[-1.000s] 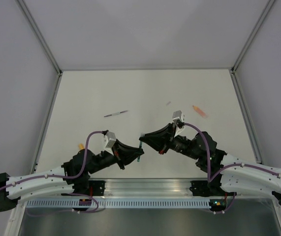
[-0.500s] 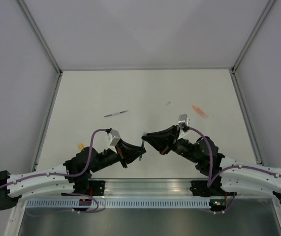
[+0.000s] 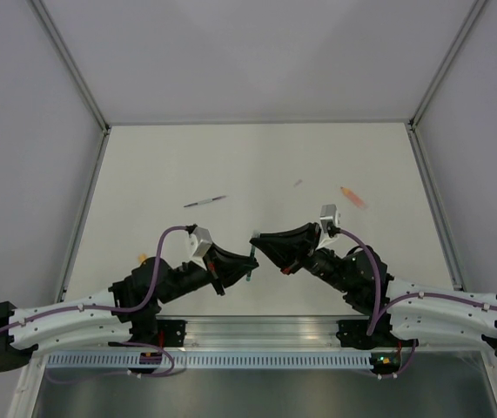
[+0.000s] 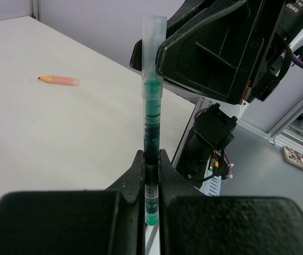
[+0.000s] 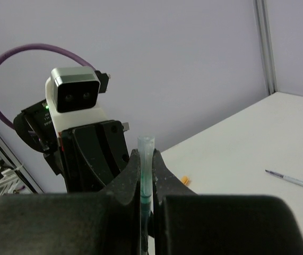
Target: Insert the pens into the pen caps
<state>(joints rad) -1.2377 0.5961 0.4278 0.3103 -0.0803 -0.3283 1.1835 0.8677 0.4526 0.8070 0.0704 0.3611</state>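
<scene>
- White table (image 3: 231, 157) below: my left gripper (image 4: 151, 159) clamps tight on the green pen (image 4: 150, 122).
- Now my right gripper (image 5: 146, 159) pinches the clear cap (image 5: 146, 146), pen tip inside.
- Overhead, that joint is mostly hidden.

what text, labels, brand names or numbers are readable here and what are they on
White lettering on the right arm: cut off by the frame edge, unreadable.
Small print on the green pen, at the left gripper: too blurred to read.
The pen cap in the right gripper: no print seen.
Nothing else legible.
</scene>
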